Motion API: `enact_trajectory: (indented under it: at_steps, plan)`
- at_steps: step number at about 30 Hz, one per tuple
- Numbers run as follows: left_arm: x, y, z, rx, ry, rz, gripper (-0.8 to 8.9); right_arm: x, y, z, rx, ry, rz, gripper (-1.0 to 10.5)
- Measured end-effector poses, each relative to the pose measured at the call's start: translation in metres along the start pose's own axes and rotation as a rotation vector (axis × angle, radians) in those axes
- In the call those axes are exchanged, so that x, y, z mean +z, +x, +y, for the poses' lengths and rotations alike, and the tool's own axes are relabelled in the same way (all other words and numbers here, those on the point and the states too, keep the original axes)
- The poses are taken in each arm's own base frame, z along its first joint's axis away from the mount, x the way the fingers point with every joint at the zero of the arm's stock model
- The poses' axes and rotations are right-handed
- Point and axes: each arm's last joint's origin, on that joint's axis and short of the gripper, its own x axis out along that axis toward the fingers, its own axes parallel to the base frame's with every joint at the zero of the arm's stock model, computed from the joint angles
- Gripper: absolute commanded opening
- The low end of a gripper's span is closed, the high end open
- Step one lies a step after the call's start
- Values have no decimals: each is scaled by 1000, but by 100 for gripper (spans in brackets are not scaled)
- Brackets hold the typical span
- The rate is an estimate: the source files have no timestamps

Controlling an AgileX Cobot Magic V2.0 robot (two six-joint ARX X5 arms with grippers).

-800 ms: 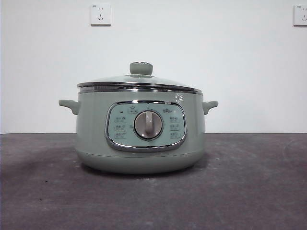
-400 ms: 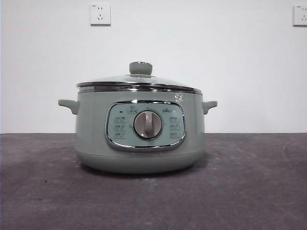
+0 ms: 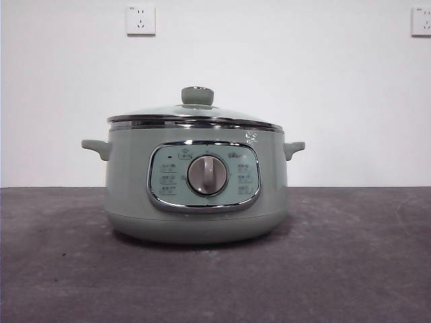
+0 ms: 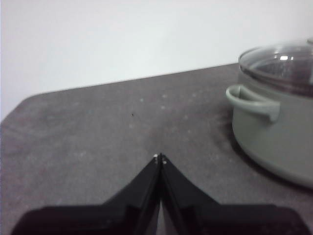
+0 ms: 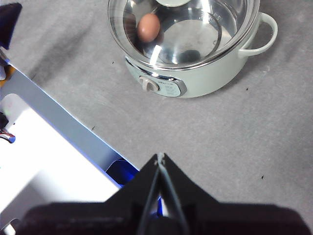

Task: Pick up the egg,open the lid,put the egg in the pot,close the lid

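In the front view we saw the pot [image 3: 196, 192] standing at the centre of the frame on the dark grey table [image 3: 350, 269], its grey dial [image 3: 207, 175] facing the camera. The lid [image 3: 195, 114] sat closed on the pot's rim, with its pale-green knob [image 3: 197, 95] on top. Two wall sockets [image 3: 141, 19] showed at the upper left and upper right of that frame.

In the right wrist view we looked down through the glass and found the egg [image 5: 148, 27] lying inside the pot, in the upper middle of the frame. The right gripper [image 5: 160, 156] hung high above the table, clear of the pot, its jaws clenched together on nothing.

The left gripper [image 4: 160, 158] was also pressed closed and empty, low over bare table, with the pot at the right edge of its frame.
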Motion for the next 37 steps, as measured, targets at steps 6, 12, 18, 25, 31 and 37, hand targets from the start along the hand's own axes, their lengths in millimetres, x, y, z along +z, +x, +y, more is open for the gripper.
enact_trajectory:
  at_steps: [6,12,18,25,31,37]
  plan:
    - [-14,3,-1,-3,-48,23,-3,0,0,0,0,0,0,1]
    - [-20,3,-2,-17,-95,63,-3,0,0,0,0,0,0,1]
    - [-20,3,-2,-15,-116,63,-4,0,0,0,0,0,0,1]
    - [-20,3,-2,-15,-122,63,-3,0,0,0,0,0,0,1]
    - [-20,3,-2,-15,-122,63,-3,0,0,0,0,0,0,1]
    - [-20,3,-2,-15,-122,63,-3,0,0,0,-1,0,0,1]
